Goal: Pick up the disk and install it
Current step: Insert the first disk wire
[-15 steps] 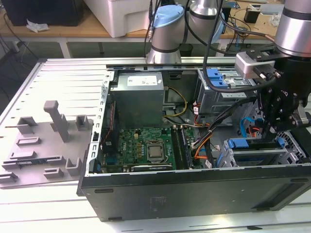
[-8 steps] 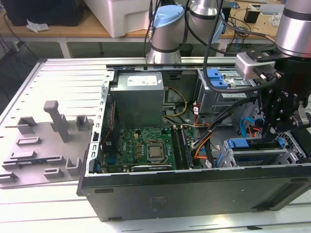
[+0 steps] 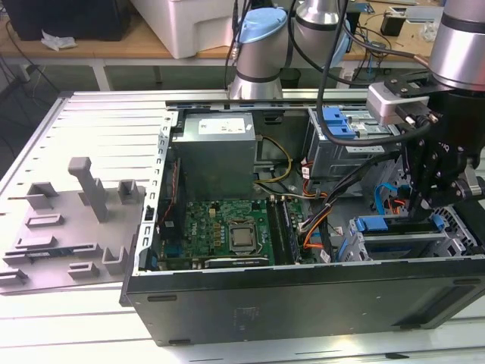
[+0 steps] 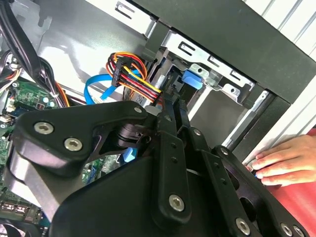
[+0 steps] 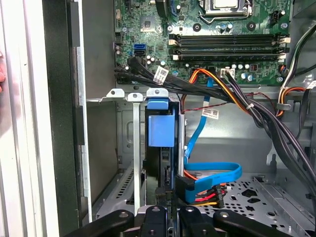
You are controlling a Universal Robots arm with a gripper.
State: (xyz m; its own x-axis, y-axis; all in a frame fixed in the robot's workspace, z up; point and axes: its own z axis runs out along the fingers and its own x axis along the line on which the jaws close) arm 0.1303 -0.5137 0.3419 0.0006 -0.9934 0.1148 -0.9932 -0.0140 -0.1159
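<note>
Reaching down into the open computer case (image 3: 303, 299) at the exterior view's right, tool (image 3: 436, 199) over the lower drive cage (image 3: 402, 244). Standing edge-on in that cage, the disk (image 5: 161, 129) with its blue rail end facing the first wrist view, directly ahead of the tool (image 5: 168, 213) and seemingly pinched between the nearly closed fingers; contact itself hard to confirm. Lying just beside the disk, a blue data cable (image 5: 212, 173) and coloured power wires (image 4: 131, 74). Resting on the case's outer edge in the second wrist view, a person's hand (image 4: 284, 160).
</note>
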